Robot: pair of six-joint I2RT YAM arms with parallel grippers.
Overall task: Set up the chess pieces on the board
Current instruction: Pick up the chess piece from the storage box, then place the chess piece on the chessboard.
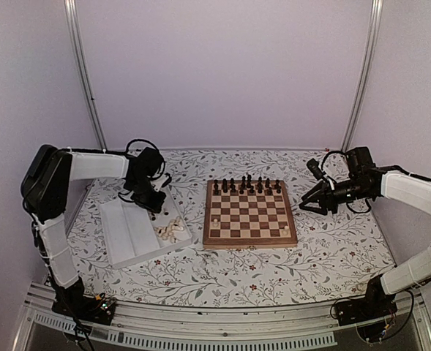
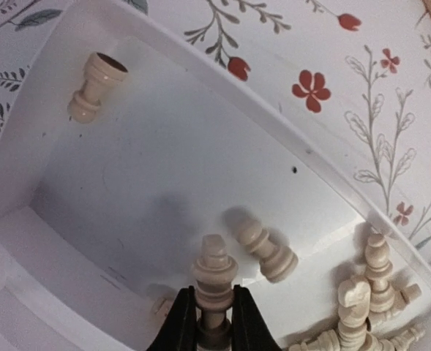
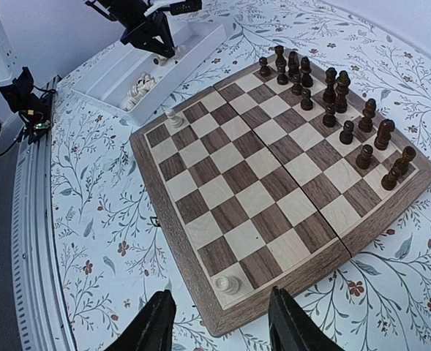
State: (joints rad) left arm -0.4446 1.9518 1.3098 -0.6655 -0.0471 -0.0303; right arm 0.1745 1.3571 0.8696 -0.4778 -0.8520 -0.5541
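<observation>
We've got a pale piece (image 2: 214, 281) pinched in our left fingers (image 2: 214, 322) down in the white tray (image 2: 156, 183) — picking step. Right fingers (image 3: 219, 322) hang apart, empty, off the board (image 3: 274, 175)'s right side. Next — lift clear, carry it to the board's near rows.

We see a white compartment tray (image 1: 120, 234) on the floral-patterned worktop (image 1: 274, 270), and dark chessmen (image 1: 247, 186) ranked in two rows.

You see one cream king (image 2: 214, 281) pinched upright between the left jaws; other pale chessmen (image 2: 361, 307) lie heaped just right.
</observation>
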